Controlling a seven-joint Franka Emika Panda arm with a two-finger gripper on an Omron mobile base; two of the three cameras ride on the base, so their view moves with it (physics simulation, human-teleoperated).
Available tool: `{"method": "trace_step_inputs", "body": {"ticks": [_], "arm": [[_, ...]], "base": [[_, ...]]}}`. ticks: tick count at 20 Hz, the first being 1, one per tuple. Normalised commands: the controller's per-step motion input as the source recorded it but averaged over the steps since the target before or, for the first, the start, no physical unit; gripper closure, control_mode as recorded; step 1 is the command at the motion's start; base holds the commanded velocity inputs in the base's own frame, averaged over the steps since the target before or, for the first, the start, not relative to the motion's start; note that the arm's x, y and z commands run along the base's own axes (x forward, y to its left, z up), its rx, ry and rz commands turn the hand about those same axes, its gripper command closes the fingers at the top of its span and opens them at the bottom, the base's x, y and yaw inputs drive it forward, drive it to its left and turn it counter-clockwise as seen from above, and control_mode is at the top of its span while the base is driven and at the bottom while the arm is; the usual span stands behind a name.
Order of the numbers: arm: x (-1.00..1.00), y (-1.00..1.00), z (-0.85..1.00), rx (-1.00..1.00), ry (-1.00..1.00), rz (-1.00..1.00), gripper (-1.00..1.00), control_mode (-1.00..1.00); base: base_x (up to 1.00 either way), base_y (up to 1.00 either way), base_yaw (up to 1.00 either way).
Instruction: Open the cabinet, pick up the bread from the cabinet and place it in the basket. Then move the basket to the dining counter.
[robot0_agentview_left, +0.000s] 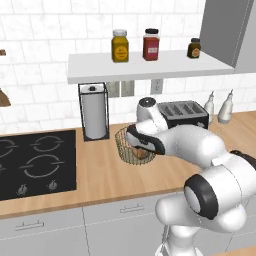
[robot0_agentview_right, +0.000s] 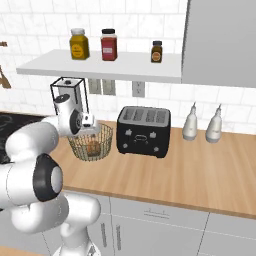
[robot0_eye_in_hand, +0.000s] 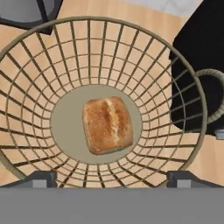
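Note:
The bread (robot0_eye_in_hand: 107, 124), a small golden-brown loaf, lies flat on the bottom of the round wire basket (robot0_eye_in_hand: 175, 78). My gripper (robot0_eye_in_hand: 113, 179) hangs open right above it, both fingertips over the basket, touching nothing. In the base views the basket (robot0_agentview_left: 124, 146) (robot0_agentview_right: 102, 142) stands on the wooden worktop between the paper towel holder and the toaster, with my hand over it and the bread (robot0_agentview_right: 93, 148) seen through the mesh. The grey cabinet (robot0_agentview_left: 225, 25) (robot0_agentview_right: 220, 40) hangs at the upper right. The dining counter just shows in a bottom corner of both base views.
A black toaster (robot0_agentview_left: 182, 114) stands just right of the basket, and a paper towel holder (robot0_agentview_left: 93, 112) just left. The black hob (robot0_agentview_left: 35, 162) is further left. Two white bottles (robot0_agentview_left: 225, 107) stand at the back right. A white shelf (robot0_agentview_left: 145, 66) with three jars hangs above.

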Motion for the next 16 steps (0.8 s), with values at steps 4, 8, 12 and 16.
{"method": "trace_step_inputs", "body": {"ticks": [4,8,12,16], "arm": [[-0.24,0.00,0.33,-0.06,-0.02,0.20,-1.00,-1.00],[0.00,0.02,0.30,0.00,0.20,0.29,-1.00,-1.00],[-0.08,0.17,0.19,0.00,0.23,0.31,-1.00,-1.00],[-0.26,0.25,0.02,-0.03,0.09,0.22,-1.00,-1.00]], "base": [[0.00,0.00,0.00],[0.00,0.00,0.00],[0.00,0.00,0.00],[0.00,0.00,0.00]]}}
